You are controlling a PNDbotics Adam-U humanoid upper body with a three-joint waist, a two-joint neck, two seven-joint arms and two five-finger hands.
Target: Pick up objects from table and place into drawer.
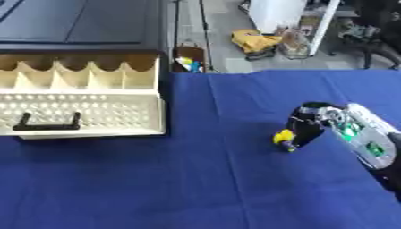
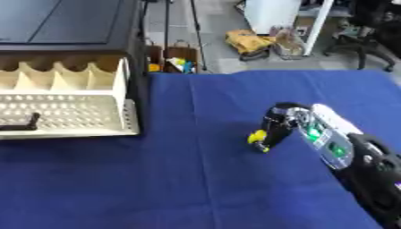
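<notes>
Yellow object (image 1: 283, 137), one only and small, sits at about four o'clock from the picture's middle, low over the blue tablecloth (image 1: 211, 179). Its shape is hard to make out beyond the yellow colour and a darker bit at its lower end. The right hand (image 1: 307, 126) comes in from the four o'clock edge, and its black fingers (image 2: 275, 127) curl down round the object, pinching it at their tips. Whether the object touches the cloth cannot be told. The back of the hand is silver with green lights showing through it.

One drawer (image 1: 82, 109), cream-coloured and pulled open, lies at nine o'clock, well apart from the hand. It has a perforated front panel with one black handle (image 1: 49, 125) and a row of scalloped dividers behind it. It comes out of one dark cabinet (image 1: 78, 22) at eleven o'clock.

Beyond the table's far edge, at twelve to one o'clock, a yellow bundle (image 1: 254, 41) lies on the grey floor. No writing can be read anywhere. The left hand does not show.
</notes>
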